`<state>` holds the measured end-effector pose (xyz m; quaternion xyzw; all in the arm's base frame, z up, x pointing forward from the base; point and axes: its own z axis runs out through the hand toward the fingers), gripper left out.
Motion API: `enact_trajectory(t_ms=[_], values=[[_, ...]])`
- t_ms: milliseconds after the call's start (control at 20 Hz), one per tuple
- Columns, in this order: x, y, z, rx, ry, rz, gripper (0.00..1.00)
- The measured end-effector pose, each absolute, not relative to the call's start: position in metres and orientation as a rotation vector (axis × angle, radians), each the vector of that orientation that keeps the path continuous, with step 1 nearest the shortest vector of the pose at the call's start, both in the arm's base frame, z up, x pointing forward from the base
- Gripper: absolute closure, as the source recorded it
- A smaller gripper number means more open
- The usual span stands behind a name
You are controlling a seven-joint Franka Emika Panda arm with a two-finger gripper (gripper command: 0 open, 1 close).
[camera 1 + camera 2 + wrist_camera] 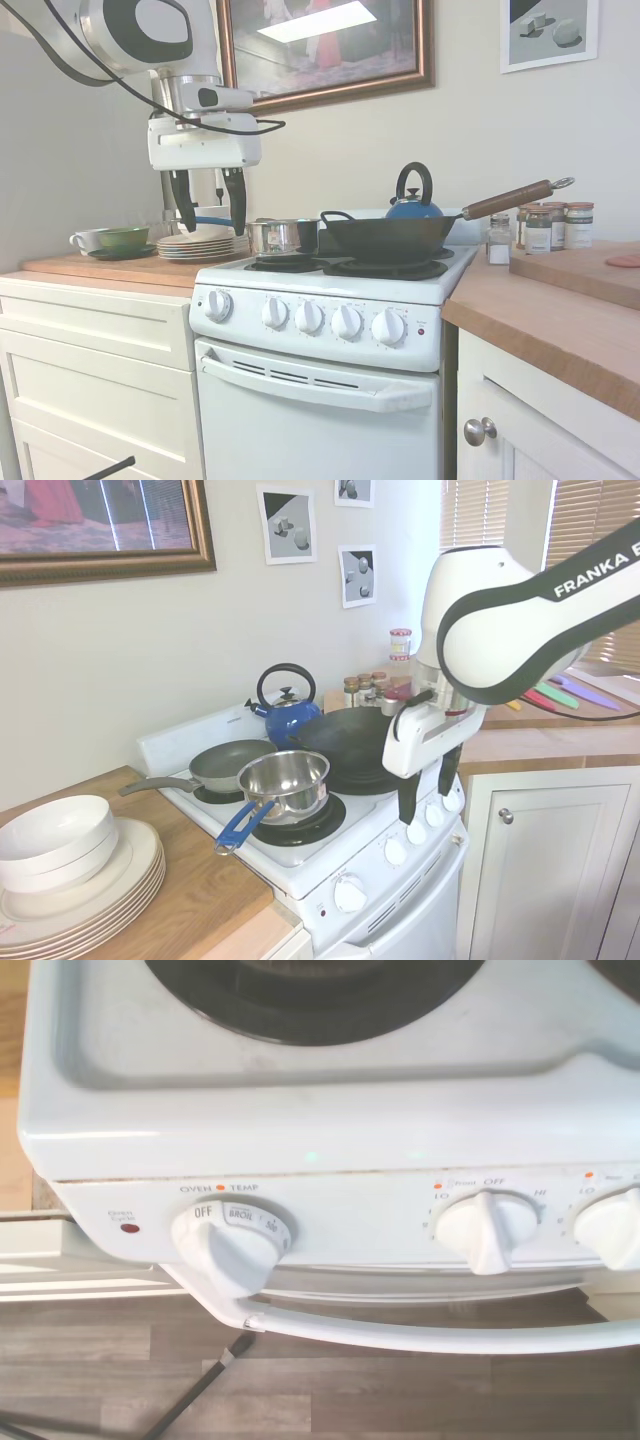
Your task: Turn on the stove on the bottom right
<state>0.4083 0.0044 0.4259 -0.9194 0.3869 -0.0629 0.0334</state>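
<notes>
The white stove (330, 345) stands between wooden counters, with five round white knobs along its front panel (309, 317). A red indicator dot (421, 331) sits at the panel's right end. My gripper (213, 230) hangs open and empty above the panel's left end, in front of the burners. In the second exterior view the gripper (425, 806) sits just above the knob row (417, 831). The wrist view looks down on the oven temperature knob (232, 1240), a burner knob (487, 1230) pointing to OFF, and the oven door handle (420, 1332).
A black wok (390, 238) with a wooden handle, a steel pot (283, 237), a blue kettle (414, 205) and a frying pan (230, 763) crowd the burners. Stacked plates (200, 245) and a green bowl (122, 238) sit on the left counter; spice jars (540, 228) on the right.
</notes>
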Motion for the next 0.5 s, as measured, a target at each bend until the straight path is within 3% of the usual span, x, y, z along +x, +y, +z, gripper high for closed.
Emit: enact_trajectory(t_ms=[500], values=[[0.416, -0.026, 0.403, -2.845, 1.237, -0.176, 0.00]])
